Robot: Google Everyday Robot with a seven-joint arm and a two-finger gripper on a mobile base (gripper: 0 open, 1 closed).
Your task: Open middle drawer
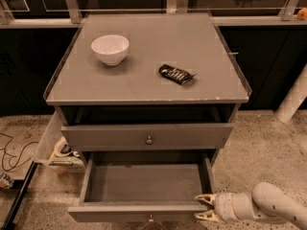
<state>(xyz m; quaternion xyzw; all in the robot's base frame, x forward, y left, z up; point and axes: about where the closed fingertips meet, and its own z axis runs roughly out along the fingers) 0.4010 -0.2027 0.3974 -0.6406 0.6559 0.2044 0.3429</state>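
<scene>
The middle drawer (144,182) is pulled out toward me, showing a plain grey interior. Its front panel (139,212) runs along the bottom of the view, with the small knob (151,220) at the lower edge. My gripper (199,207) is at the drawer's right front corner, beside the front panel. Its pale fingers (206,198) are spread apart and hold nothing. The white arm (268,206) comes in from the lower right.
Above the open drawer, another drawer front (146,135) with a knob (149,140) is closed. A white bowl (110,49) and a dark snack packet (176,74) lie on the cabinet top (144,80). A bin with tape rolls (60,150) and cables (9,152) are on the left floor.
</scene>
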